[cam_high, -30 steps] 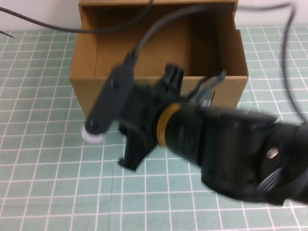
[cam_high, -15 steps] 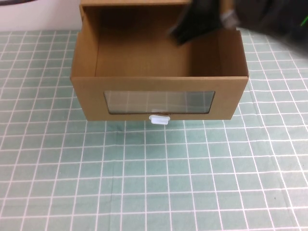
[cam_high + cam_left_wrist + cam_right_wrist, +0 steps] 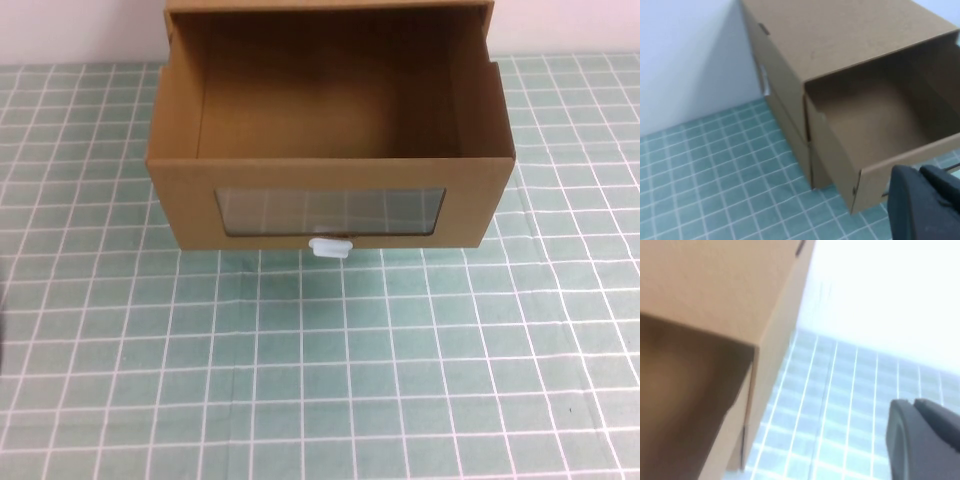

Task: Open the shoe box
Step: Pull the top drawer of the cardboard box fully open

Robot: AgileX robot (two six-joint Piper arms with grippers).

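Counter [image 3: 320, 400]: covered by a green grid mat, it fills the lower half of the high view, with nothing lying on it in front of the box.
Pull tab [image 3: 331, 247]: a small white tab at centre frame, on the lower edge of the box front. Nothing is touching it.
Window [image 3: 330, 212]: a clear panel in the front face, just above the tab. The mat's grid shows through it.
Shoe box [image 3: 180, 205]: brown cardboard in the upper middle of the high view, sitting square on the counter.
Drawer [image 3: 320, 110]: it stands slid out toward the camera, and its inside looks empty. The opening looks done to me.
Sleeve [image 3: 840, 35]: the outer shell sits behind the drawer and backs onto the pale wall [image 3: 685, 60].
Left gripper [image 3: 919, 172]: absent from the high view. Its own camera puts it just off the drawer's front corner, with the jaws pressed together and holding nothing.
Right gripper [image 3: 914, 402]: also absent from the high view. It sits beside the box's other flank above the mat, with the jaws closed and empty.
Risk: the box looks light and nothing pins it down. I'd guess that an arm swinging close past the protruding drawer could nudge it back in or skew the whole box.
Risk: any further pull might bring the drawer right out of the sleeve.
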